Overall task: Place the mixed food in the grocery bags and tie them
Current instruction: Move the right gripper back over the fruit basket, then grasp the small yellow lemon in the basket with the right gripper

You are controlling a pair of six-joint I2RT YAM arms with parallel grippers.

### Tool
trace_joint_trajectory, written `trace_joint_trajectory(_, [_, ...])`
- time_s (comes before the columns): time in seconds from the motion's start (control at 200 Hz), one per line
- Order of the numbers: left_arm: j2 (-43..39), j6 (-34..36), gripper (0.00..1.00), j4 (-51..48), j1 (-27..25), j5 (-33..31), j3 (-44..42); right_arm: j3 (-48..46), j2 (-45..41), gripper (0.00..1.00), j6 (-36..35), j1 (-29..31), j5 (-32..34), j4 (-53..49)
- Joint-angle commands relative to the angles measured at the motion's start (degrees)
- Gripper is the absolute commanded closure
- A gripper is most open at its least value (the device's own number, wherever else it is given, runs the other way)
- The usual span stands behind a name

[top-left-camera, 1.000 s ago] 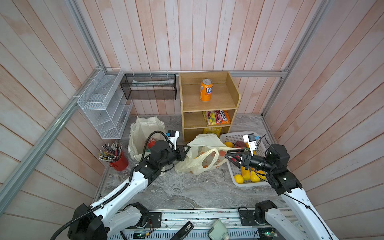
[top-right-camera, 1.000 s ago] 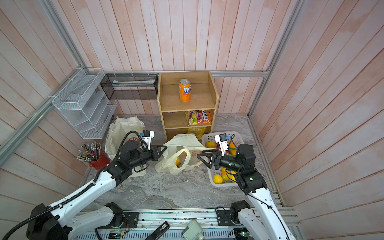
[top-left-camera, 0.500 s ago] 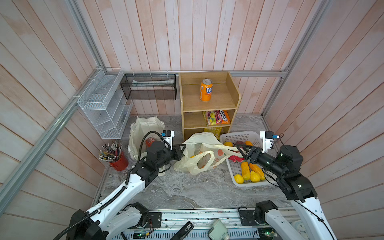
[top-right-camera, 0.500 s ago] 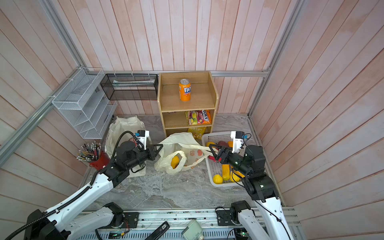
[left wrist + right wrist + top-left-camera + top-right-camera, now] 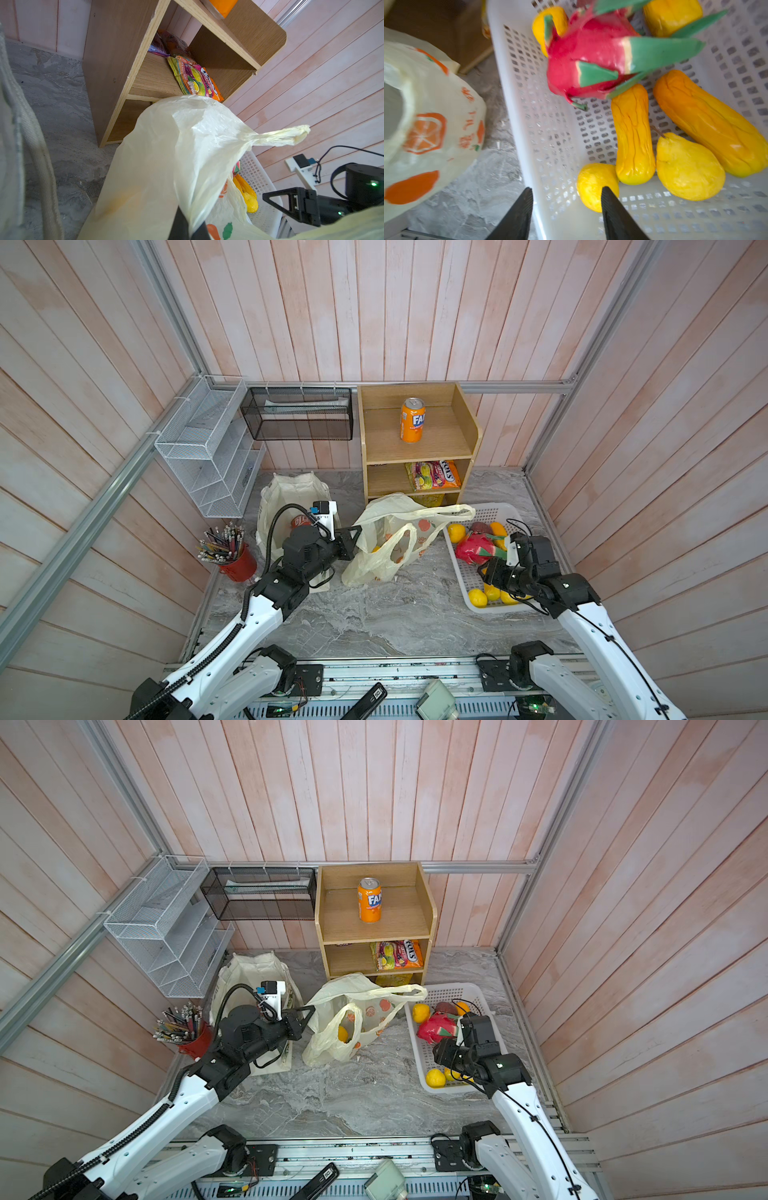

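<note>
The pale-yellow plastic grocery bag (image 5: 390, 547) (image 5: 345, 1031) stands mid-table, one handle stretched toward the basket. My left gripper (image 5: 347, 541) (image 5: 189, 226) is shut on the bag's left rim. Behind my left arm is the cream cloth tote (image 5: 291, 493), with a red can (image 5: 300, 522) showing inside. A yellow toy fruit (image 5: 343, 1033) lies in the plastic bag. More yellow and orange toy fruits (image 5: 633, 135) and a red dragon fruit (image 5: 591, 58) lie in the white basket (image 5: 494, 514). My right gripper (image 5: 566, 190) (image 5: 484, 578) is open above the fruit in the basket, near a lemon (image 5: 593, 185), holding nothing.
A wooden shelf (image 5: 415, 448) at the back carries an orange Fanta can (image 5: 412, 420) and a candy packet (image 5: 432, 475). A red pencil cup (image 5: 232, 560) stands at the left. White wire racks (image 5: 208, 448) and a black mesh basket (image 5: 299, 414) hang on the walls.
My right gripper has drawn back from the plastic bag to the basket's near corner, and its jaws have narrowed. The left gripper keeps its pinch on the bag.
</note>
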Motion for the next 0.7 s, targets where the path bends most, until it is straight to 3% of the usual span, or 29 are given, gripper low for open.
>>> trace_joint_trajectory(0.0, [-1.2, 1.3, 1.0, 0.2, 0.3, 0.5, -0.3, -1.1, 0.9, 0.49, -1.2, -0.2, 1.1, -0.1])
trace_joint_trajectory(0.28, [-1.6, 1.0, 1.0, 1.3, 0.4, 2.2, -0.9, -3.3, 5.5, 0.51, 0.0, 0.2, 2.2, 1.9])
trace_joint_trajectory(0.435, [-2.3, 1.0, 1.0, 1.5, 0.3, 2.6, -1.7, -3.5, 6.5, 0.39, 1.2, 1.0, 4.0, 1.8])
trace_joint_trajectory(0.695, [-3.7, 1.6, 1.0, 1.2, 0.5, 2.9, -2.0, -5.2, 10.6, 0.39, 3.6, 3.5, 1.8, 3.7])
